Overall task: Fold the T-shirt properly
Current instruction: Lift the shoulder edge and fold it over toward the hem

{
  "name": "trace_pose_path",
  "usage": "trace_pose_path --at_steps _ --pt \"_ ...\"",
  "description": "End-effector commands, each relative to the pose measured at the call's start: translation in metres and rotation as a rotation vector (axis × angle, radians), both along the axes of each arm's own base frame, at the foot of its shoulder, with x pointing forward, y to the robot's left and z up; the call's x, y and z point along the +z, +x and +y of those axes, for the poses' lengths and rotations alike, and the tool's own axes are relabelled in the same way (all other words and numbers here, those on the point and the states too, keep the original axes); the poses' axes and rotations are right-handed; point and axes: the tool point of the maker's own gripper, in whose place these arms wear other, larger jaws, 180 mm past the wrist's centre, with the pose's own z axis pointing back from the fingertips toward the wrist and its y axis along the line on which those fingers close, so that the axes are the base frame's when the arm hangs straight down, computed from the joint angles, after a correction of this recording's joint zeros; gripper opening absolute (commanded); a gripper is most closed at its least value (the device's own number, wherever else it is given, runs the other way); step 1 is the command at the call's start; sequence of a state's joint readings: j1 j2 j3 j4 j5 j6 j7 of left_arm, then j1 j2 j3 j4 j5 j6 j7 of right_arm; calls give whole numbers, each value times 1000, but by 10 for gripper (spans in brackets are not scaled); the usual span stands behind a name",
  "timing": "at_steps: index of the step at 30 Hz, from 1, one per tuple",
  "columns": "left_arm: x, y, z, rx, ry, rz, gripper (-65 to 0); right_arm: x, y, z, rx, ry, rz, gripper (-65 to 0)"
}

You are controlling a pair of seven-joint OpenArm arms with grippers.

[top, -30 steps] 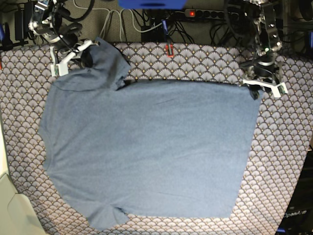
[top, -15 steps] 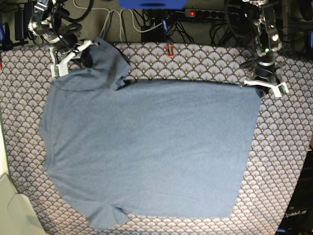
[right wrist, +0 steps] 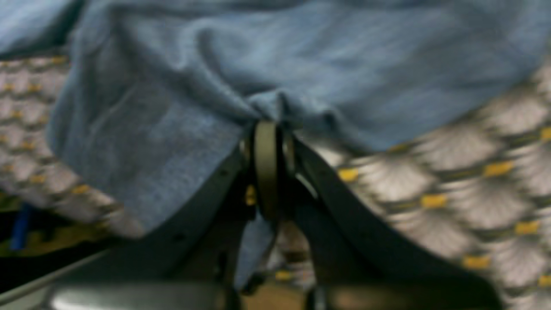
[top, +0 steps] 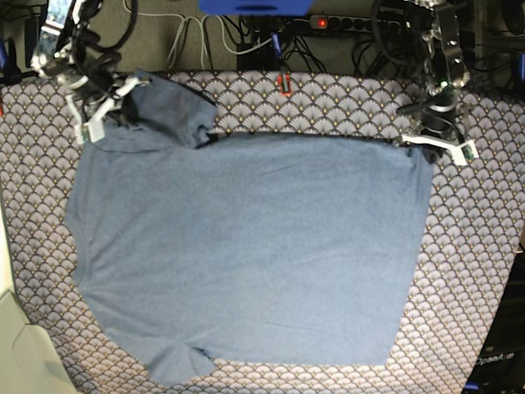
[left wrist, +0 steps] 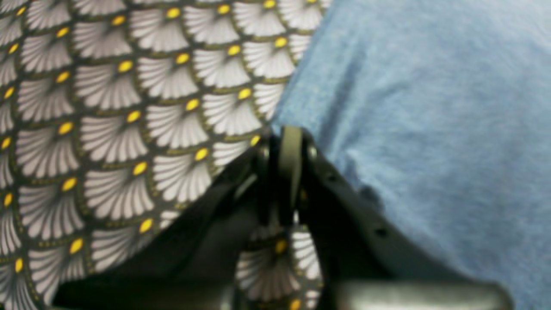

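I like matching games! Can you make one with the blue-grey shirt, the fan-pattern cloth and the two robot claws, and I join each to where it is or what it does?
Things:
1. slate blue-grey cotton T-shirt
2. fan-patterned tablecloth
3. left gripper
4. right gripper

Places or states:
A. pinching a bunched sleeve
B. spread flat, plain side up
C. covers the table under everything
D. shut at the shirt's hem corner

Pairs: 1-B, 2-C, 3-D, 4-A

Even, soft light; blurred wrist views

Both wrist views are out of focus, the right wrist's softest at its edges. The base view is sharper, with curved fisheye edges, faint shadows, no glare.
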State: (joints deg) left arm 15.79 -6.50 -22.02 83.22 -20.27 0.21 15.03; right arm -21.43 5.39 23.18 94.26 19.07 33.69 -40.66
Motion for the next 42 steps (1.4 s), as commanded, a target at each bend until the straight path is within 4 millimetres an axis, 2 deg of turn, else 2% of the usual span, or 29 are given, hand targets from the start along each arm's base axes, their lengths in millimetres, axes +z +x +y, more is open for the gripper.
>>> trace_pose_path --at_steps 1,8,13,17,20,27,31,33,36,42 --pt "17 9 5 -3 27 -54 -645 1 -3 -19 -10 -76 32 -650" --pt "28 21 5 -5 31 -89 -645 40 39 -31 17 -145 -100 -650" --pt "33 27 5 -5 32 -106 -645 60 57 -37 32 -180 -155 -650" --pt "45 41 5 -6 35 -142 -645 70 69 -38 32 -187 -191 -650" --pt "57 54 7 -7 41 -179 -645 76 77 -37 32 -187 -212 -650" --pt "90 89 12 -7 52 -270 -645 91 107 -15 129 -196 -270 -650" --pt "106 114 -4 -79 71 -279 -645 97 130 -10 151 -189 -296 -650" --pt "107 127 -16 -128 92 -257 -645 96 141 -13 139 -178 -296 -650" --pt "109 143 -22 -154 125 -247 -645 97 161 -20 134 -182 -296 -650" --pt "115 170 -8 -140 195 -227 -645 94 200 -33 171 -342 -249 -650"
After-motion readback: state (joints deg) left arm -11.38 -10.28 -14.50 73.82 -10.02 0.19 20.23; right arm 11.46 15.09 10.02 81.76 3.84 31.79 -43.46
